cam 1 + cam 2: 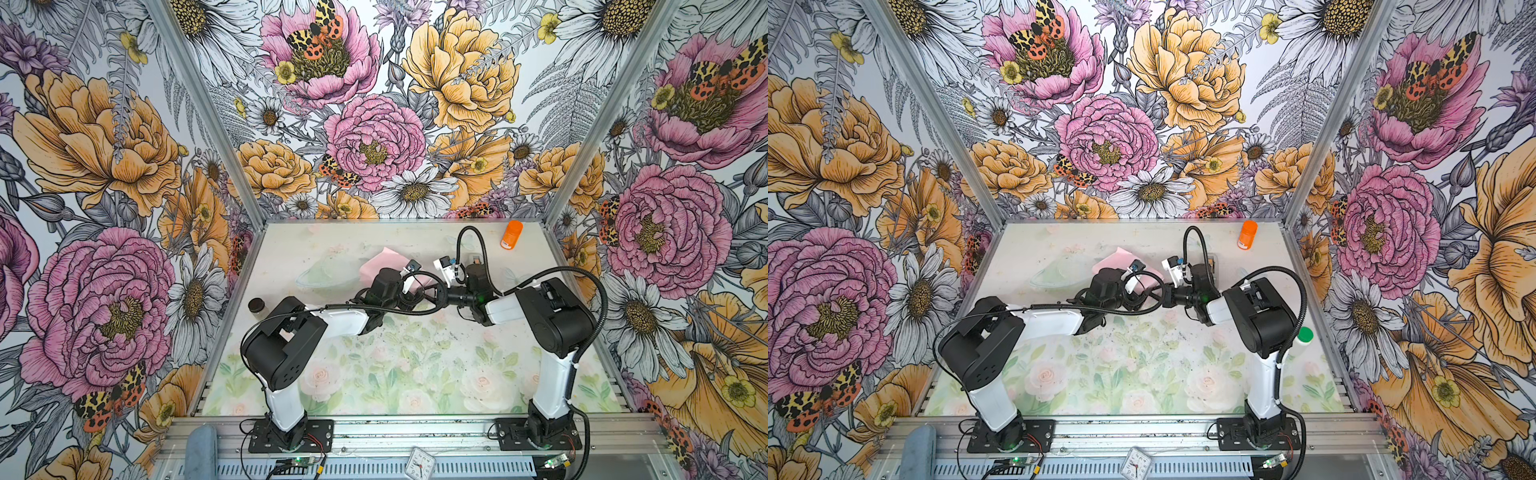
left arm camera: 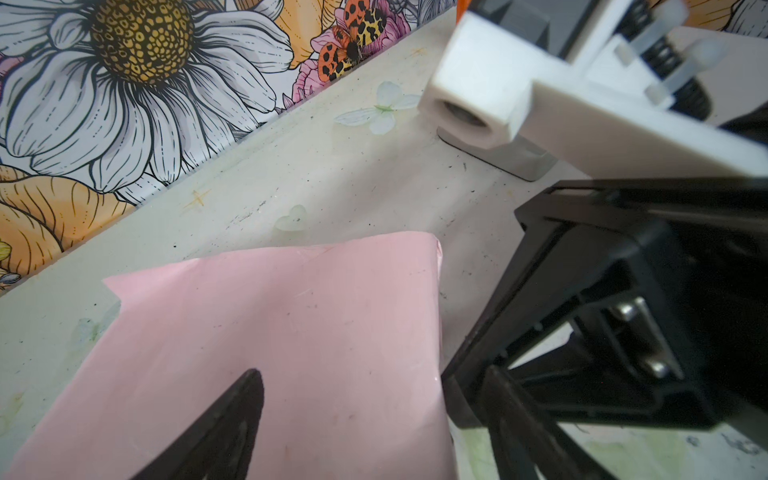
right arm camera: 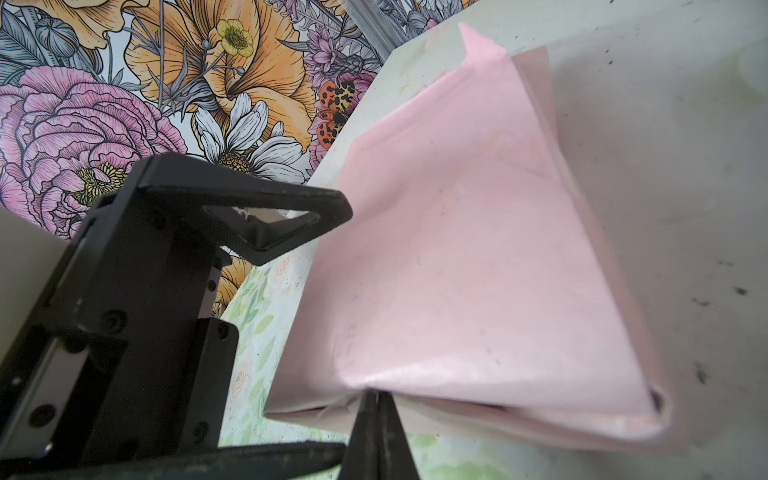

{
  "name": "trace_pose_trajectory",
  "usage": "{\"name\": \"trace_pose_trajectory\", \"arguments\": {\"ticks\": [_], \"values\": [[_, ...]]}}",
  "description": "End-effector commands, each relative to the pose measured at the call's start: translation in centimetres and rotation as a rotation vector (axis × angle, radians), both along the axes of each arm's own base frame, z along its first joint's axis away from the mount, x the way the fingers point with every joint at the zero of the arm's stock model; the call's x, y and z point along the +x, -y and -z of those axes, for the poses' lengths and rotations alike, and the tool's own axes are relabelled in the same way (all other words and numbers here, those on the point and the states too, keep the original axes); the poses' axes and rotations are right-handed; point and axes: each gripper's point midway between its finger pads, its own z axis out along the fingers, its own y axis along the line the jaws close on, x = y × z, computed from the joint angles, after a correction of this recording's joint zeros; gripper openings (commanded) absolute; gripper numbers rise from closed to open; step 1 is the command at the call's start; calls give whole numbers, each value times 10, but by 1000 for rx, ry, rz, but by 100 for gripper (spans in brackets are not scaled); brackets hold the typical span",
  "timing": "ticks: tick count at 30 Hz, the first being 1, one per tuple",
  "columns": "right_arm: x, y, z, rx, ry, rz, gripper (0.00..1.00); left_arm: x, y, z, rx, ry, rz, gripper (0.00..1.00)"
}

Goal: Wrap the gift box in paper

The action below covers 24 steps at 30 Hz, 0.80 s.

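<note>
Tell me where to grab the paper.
Pinch the paper at its pointed corner, coming from the far left: it juts past the folded edge as a thin free flap, probably easiest to catch, while the rest is folded over and bulges up.

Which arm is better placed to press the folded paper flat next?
Left, probably. The left gripper is open and free over the paper, while the right gripper is shut on its edge, busy holding the fold.

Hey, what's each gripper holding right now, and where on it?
The right gripper is shut on the paper, pinching a folded edge. The left gripper is open, with no grip showing.
</note>
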Motion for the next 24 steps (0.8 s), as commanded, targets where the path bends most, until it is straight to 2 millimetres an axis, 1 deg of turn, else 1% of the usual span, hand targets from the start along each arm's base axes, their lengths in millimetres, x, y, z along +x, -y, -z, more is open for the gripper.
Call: {"name": "trace_pose_trajectory", "arguments": {"ticks": [1,8,14,23,24], "values": [[-1,-4,3,4,17,-6,0,8,-2,-1,-5,-10,-27,83],[-1,-4,4,4,16,-7,0,13,-3,-4,-20,-8,-44,76],[-1,-3,4,4,16,-7,0,18,-4,-5,-39,-13,-60,65],[-2,-3,6,3,14,-7,0,21,-8,-6,-52,-19,-77,60],[-2,-3,6,3,14,-6,0,21,-8,13,-27,-48,-79,60]]}}
